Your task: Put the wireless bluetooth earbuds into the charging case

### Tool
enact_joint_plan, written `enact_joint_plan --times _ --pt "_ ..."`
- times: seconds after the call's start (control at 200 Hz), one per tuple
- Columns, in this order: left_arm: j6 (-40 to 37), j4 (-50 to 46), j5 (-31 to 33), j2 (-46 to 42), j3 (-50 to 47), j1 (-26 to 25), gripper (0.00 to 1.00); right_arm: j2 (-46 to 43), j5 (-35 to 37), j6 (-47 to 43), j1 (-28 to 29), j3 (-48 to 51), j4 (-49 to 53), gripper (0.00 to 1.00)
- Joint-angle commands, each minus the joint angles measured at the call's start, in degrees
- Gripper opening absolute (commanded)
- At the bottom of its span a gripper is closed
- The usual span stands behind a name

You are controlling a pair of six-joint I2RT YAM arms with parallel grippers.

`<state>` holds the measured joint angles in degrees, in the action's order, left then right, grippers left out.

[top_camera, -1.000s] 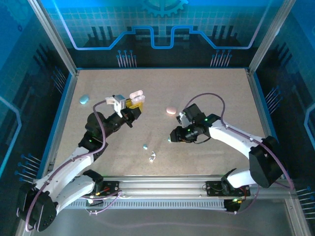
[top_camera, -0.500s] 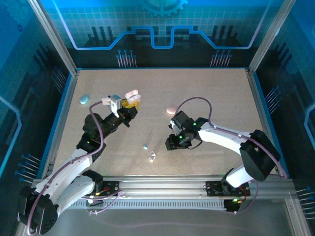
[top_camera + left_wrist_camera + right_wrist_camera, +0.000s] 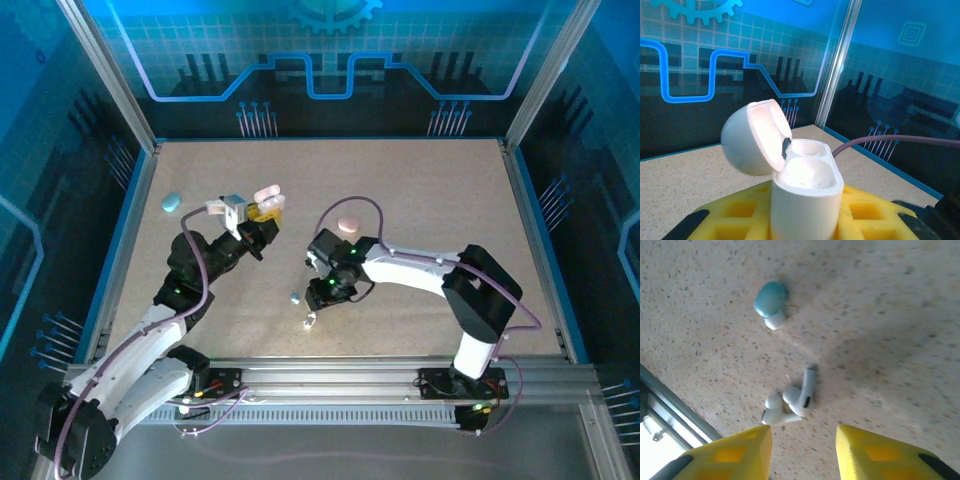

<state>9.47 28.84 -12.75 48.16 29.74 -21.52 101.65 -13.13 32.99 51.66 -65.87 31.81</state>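
Honestly, hardly anything is done yet. My left jaws are pinched on the base of the white charging case [image 3: 805, 185], held up off the worktop [image 3: 420, 180] with its domed lid [image 3: 752, 137] hinged back. Both wells look bare, so I judge that no bud is seated.

My right jaws stand spread with nothing between them, hanging low over the white earbuds [image 3: 790, 402]. Those lie together on the worktop near its front edge, stems crossed at an angle. A light blue earbud [image 3: 771, 299] sits just beyond them, apart from the pair. What is left, as I read it: pick up one white bud, carry it to the case, seat it, then the second.

The case is smooth, glossy plastic, pebble-round, its wells moulded as soft hollows. The white buds are slick and stemmed; the blue one is a stubby bean with a pale tip. The worktop is matt and speckled. A pink case [image 3: 348, 222] and a blue case [image 3: 171, 202] rest farther back.
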Motion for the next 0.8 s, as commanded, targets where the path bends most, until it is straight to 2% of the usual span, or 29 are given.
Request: enact_joint_plan --times 0.0,0.175,0.375,0.795 --pt "-1.0 -1.0 0.8 -1.2 1.5 0.5 0.26 2.4 -1.2 -0.5 1.1 -2.2 1.4 0.4" --pt "-0.6 -1.0 0.3 -1.0 1.6 0.6 0.26 5.9 -0.3 -1.2 2.7 -4.9 4.2 0.4" --pt "-0.4 -1.1 0.2 -1.2 1.7 0.6 0.26 8.1 3.9 -2.1 3.9 -7.1 8.5 0.37" --pt "-0.5 -1.1 0.1 -0.6 1.9 0.5 0.27 3.2 14.6 -4.4 2.2 -4.8 14.2 0.35"
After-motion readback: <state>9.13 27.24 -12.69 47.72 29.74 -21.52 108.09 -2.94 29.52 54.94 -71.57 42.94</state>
